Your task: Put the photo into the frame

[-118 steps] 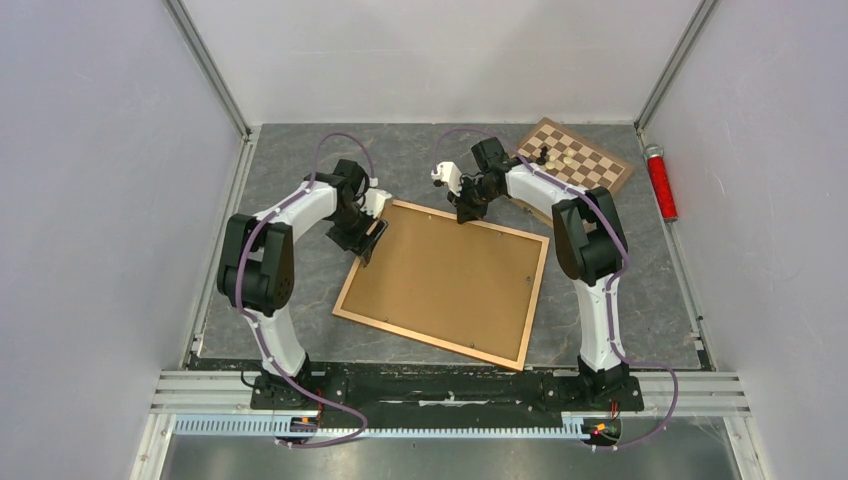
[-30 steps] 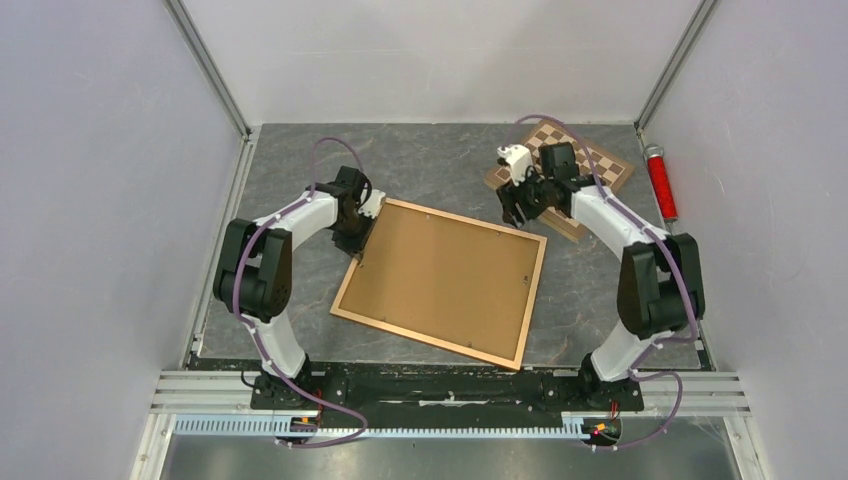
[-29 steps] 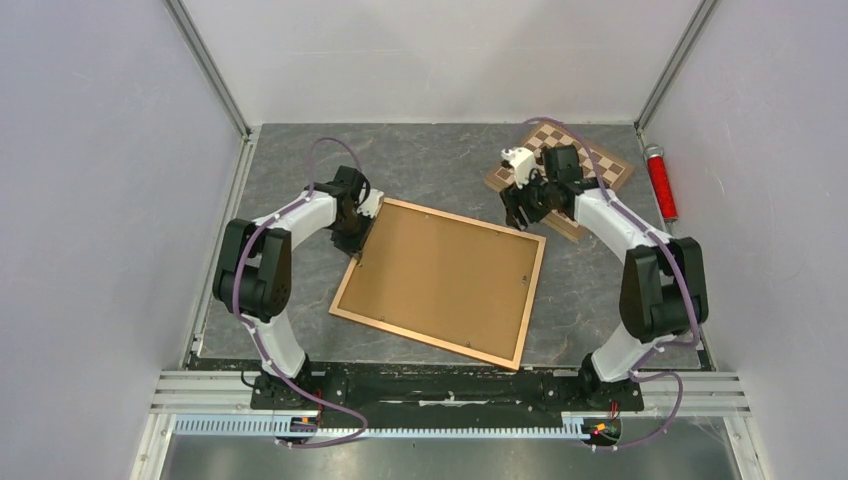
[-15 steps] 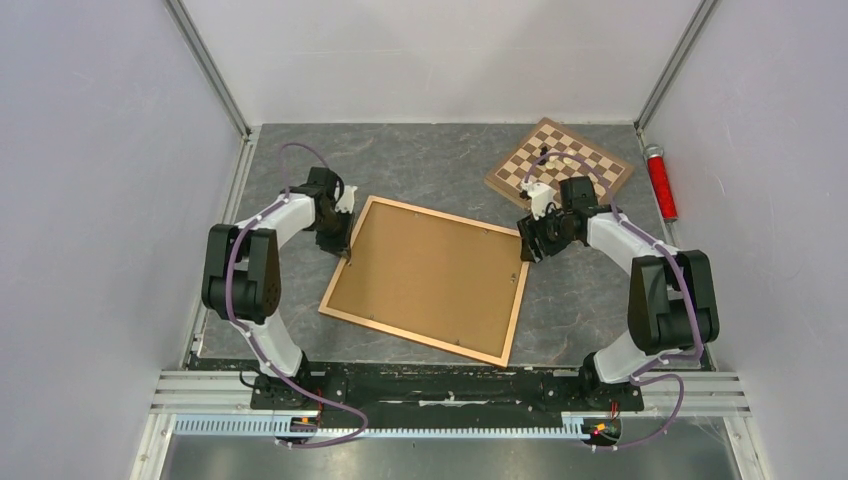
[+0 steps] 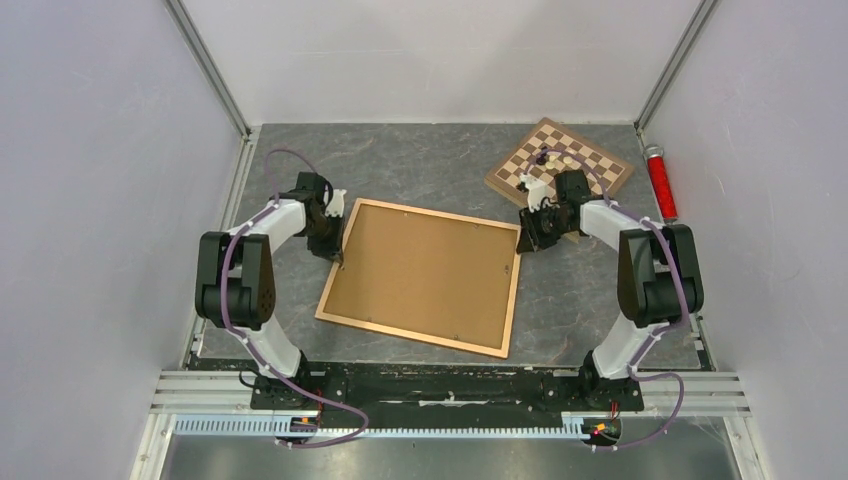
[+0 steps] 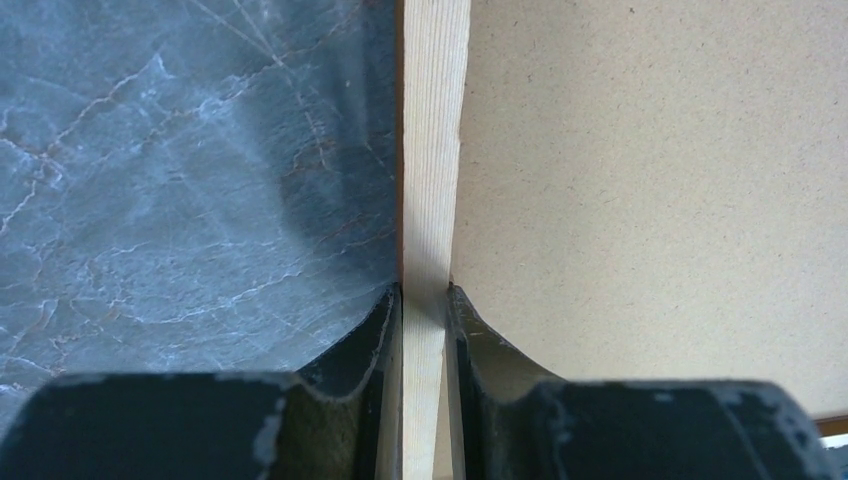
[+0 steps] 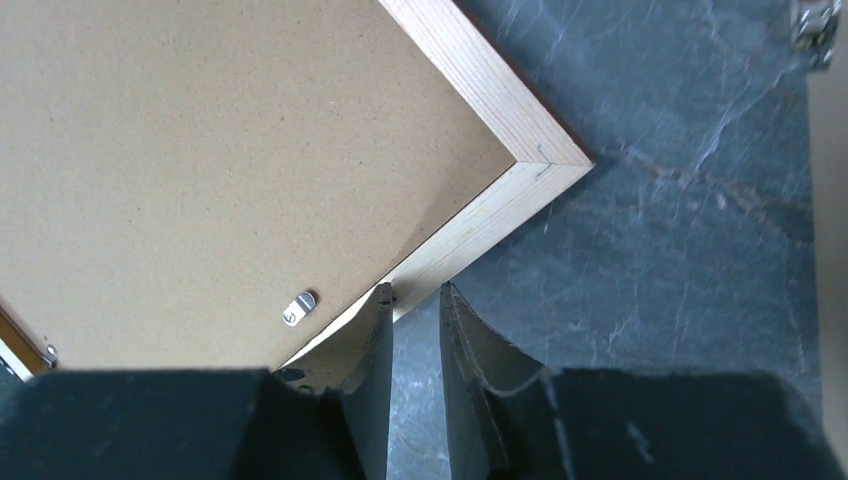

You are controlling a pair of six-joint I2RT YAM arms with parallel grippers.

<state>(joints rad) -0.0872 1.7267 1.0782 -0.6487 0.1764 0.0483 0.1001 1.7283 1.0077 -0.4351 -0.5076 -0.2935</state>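
Nearer the table's [image 5: 420,160] left edge than a second before, the frame [image 6: 432,150] lay back-up, left gripper [image 6: 424,300] clamped on its left rail, right gripper [image 7: 413,300] newly narrowed at the far right corner, grip unconfirmed, indicating a two-arm lift; the photo was not visible.

One wooden frame [image 7: 500,100], holding one brown backing board [image 5: 420,275]. One chessboard [image 5: 590,165] beyond the right gripper [image 5: 524,243], its pieces [image 5: 556,158] too small to count. One red cylinder [image 5: 660,182] farther right. Two metal clips [image 7: 299,306] near its fingers.
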